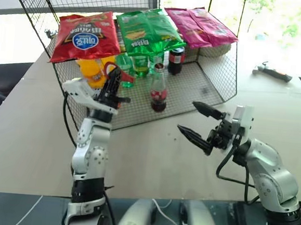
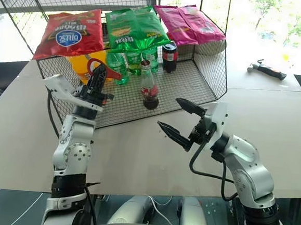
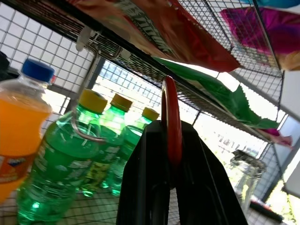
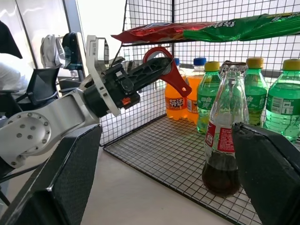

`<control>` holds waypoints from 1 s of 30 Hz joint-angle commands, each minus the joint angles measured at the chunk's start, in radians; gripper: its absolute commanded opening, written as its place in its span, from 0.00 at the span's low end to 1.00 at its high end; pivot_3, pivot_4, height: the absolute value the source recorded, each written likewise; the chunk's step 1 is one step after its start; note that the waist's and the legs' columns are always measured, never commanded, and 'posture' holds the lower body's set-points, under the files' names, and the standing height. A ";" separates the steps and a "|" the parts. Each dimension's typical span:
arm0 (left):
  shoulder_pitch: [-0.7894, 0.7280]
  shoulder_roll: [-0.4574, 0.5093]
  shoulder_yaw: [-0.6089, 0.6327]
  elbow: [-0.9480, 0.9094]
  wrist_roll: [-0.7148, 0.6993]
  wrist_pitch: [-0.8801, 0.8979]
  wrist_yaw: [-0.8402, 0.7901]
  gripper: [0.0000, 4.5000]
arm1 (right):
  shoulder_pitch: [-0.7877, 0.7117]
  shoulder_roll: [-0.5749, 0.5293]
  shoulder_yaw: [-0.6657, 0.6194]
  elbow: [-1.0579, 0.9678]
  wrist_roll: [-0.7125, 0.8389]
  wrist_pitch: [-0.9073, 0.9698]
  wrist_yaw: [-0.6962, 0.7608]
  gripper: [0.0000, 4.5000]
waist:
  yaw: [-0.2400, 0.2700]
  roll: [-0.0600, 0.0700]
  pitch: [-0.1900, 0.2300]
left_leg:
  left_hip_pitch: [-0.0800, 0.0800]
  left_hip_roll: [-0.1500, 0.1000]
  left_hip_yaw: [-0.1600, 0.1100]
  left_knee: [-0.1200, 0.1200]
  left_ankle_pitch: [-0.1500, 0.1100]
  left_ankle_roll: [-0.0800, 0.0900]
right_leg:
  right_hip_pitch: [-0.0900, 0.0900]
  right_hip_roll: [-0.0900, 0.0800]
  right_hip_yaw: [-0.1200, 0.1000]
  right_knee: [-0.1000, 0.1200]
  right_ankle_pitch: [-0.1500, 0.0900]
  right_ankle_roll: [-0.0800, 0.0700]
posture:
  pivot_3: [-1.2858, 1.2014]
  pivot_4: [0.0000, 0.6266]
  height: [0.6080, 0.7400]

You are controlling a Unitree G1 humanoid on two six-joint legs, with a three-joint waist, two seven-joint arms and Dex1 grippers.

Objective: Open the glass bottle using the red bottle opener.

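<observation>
With the left hand (image 2: 96,82) clamped on the red bottle opener (image 4: 165,70) and the right hand (image 2: 181,121) spread wide (empty), pass the opener over to the right hand.

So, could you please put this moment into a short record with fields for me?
Left gripper: shut on the flat red bottle opener, held up in front of the wire rack.
Right gripper: open, holding nothing, over the table.
Clear glass bottle of dark cola: upright on the rack floor, apart from both grippers.
Behind it: green plastic bottles, orange drink bottle.
Rack top: crisp bags.
</observation>
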 commanded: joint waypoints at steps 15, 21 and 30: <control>0.140 0.270 -0.080 -0.161 -0.407 0.492 -0.293 0.01 | -0.104 -0.129 -0.014 -0.055 0.142 0.500 -0.167 0.99 | 0.000 0.001 0.000 | 0.000 0.000 0.001 0.000 0.000 0.000 | -0.001 0.000 0.001 0.001 0.000 0.000 | 0.52 0.24 0.96; 0.121 0.331 -0.128 -0.144 -0.415 0.585 -0.399 0.01 | -0.216 -0.142 0.014 0.001 0.311 0.715 -0.101 0.99 | -0.001 0.001 0.000 | 0.000 0.000 0.000 -0.001 0.000 0.000 | 0.000 0.000 0.001 0.001 0.000 -0.001 | 0.52 0.24 0.96; 0.074 0.307 -0.183 -0.101 -0.365 0.610 -0.463 0.01 | -0.281 -0.064 0.031 0.049 0.481 0.865 -0.086 0.99 | -0.001 0.001 0.000 | -0.001 0.000 0.000 -0.001 0.000 0.000 | -0.001 0.000 0.001 -0.001 0.000 -0.001 | 0.52 0.24 0.96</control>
